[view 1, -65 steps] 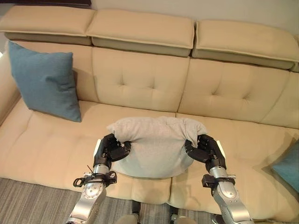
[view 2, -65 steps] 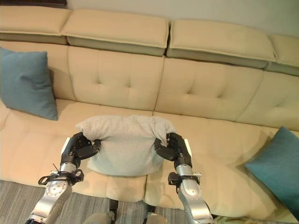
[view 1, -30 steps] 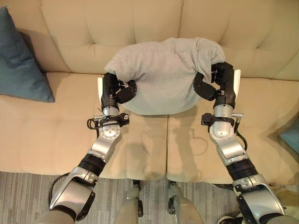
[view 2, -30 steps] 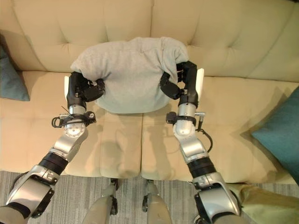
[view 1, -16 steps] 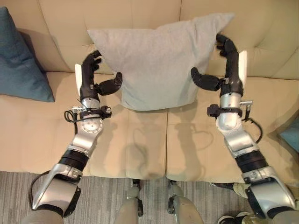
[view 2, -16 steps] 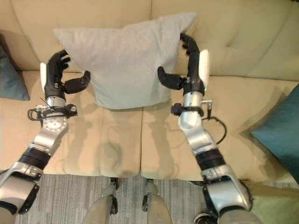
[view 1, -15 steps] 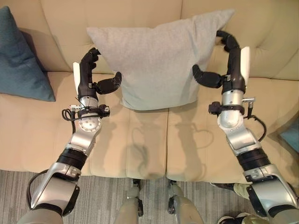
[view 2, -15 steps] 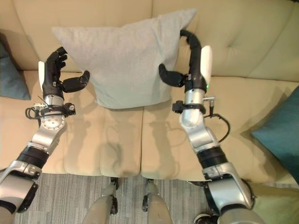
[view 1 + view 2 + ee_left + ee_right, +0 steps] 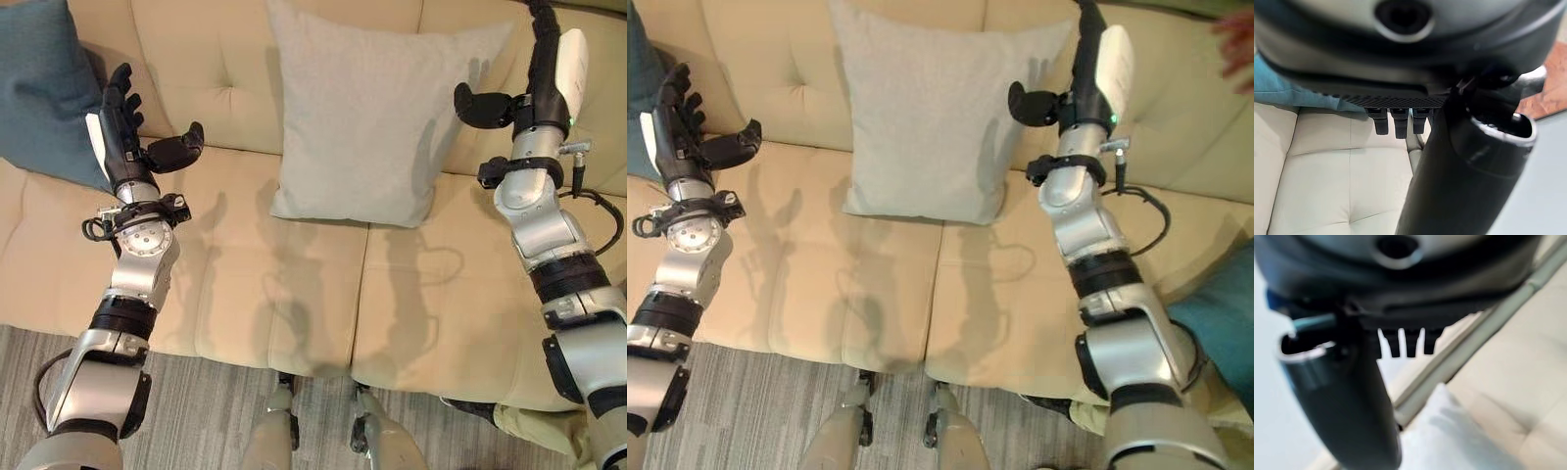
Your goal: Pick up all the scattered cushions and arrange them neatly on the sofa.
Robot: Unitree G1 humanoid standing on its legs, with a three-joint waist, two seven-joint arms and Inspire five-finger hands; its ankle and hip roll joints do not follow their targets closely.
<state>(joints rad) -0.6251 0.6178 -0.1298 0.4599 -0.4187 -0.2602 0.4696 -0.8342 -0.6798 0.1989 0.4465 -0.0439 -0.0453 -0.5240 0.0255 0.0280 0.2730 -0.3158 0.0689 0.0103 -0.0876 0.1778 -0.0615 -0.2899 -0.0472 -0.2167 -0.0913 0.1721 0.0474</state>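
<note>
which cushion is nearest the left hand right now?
The teal cushion at the sofa's left end: the open left hand sits right in front of its edge. The grey cushion stands apart, leaning on the backrest mid-sofa.

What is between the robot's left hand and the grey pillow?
Just bare sofa between the left hand and grey pillow, in the left eye view.

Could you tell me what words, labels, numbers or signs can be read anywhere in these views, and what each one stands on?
None: no readable text stands on the grey cushion, the blue cushion, the sofa, the left hand or the right hand.
</note>
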